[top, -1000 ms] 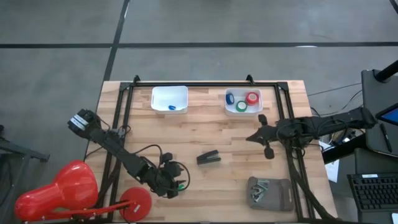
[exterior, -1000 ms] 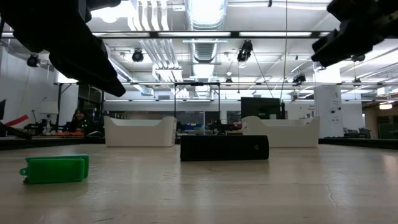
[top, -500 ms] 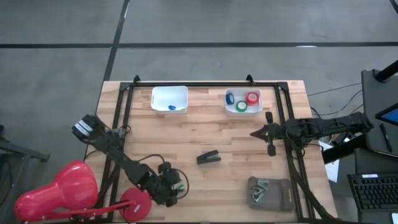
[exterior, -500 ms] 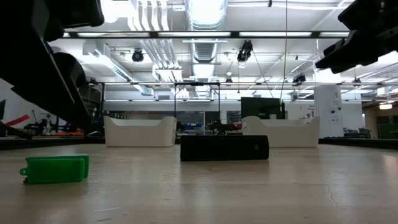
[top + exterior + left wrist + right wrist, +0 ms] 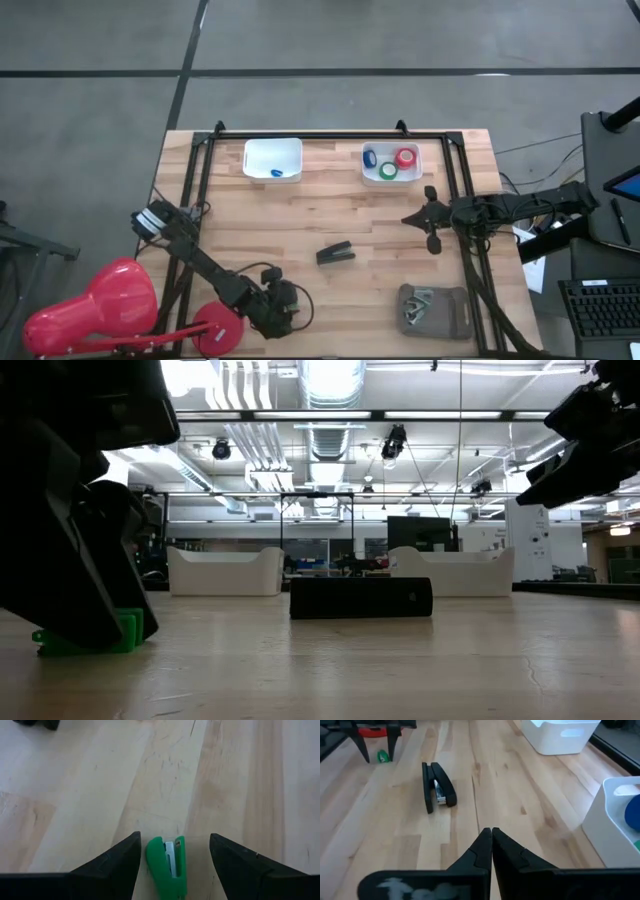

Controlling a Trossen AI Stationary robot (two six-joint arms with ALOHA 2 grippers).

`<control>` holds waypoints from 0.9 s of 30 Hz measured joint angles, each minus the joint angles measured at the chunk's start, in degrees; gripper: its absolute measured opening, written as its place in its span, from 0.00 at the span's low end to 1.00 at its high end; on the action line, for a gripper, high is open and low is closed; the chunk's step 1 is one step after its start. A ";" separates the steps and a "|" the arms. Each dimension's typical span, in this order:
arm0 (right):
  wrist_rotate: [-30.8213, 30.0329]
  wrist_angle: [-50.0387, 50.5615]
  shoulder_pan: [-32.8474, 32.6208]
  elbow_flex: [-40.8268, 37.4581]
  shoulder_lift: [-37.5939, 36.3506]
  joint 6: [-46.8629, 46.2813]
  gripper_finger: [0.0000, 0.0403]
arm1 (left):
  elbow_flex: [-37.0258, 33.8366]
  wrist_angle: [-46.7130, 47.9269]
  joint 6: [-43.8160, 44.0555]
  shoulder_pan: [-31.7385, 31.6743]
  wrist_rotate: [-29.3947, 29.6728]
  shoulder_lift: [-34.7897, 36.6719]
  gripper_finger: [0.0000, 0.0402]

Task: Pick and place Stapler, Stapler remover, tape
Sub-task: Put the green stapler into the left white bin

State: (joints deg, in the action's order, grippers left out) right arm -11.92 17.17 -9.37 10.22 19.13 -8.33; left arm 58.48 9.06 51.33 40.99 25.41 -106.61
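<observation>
The green staple remover (image 5: 167,865) lies flat on the wood near the table's near edge. My left gripper (image 5: 175,836) is open and low over it, with one finger on either side and a small gap to each. In the high view the left gripper (image 5: 286,305) hides the remover. In the low view the remover (image 5: 128,632) peeks out beside that gripper (image 5: 70,580). The black stapler (image 5: 336,253) lies on its side mid-table. Red, blue and green tape rolls (image 5: 390,163) sit in the far right white bin. My right gripper (image 5: 412,218) is shut and hovers right of the stapler (image 5: 438,787).
A second white bin (image 5: 273,160) stands at the far left and holds a small blue item. A grey pouch (image 5: 434,310) lies at the near right. A red lamp (image 5: 90,305) and its round base (image 5: 218,325) sit at the near left corner. A dark frame (image 5: 330,133) borders the table.
My left gripper has moved down and toward the near edge onto the green staple remover, and its open fingers now stand on either side of it. My right gripper has shifted a little toward the table's right edge and sunk slightly. The stapler and the remover have stayed put.
</observation>
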 joint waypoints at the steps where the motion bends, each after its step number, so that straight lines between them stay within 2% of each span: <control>1: -0.02 -0.09 0.00 0.00 0.03 -0.44 0.02 | 0.00 -0.04 0.00 0.00 0.00 -0.06 0.59; 10: -0.02 -0.06 0.00 0.15 0.11 -1.76 0.02 | 0.04 2.39 1.37 0.02 0.04 -0.08 0.56; 27: 0.00 -0.02 0.00 0.15 0.13 -0.69 0.02 | 0.00 5.06 1.03 0.00 2.12 -0.06 0.31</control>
State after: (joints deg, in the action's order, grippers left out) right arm -11.92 17.15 -9.37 10.37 19.27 -9.02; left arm 58.48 14.11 52.36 40.99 27.53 -106.67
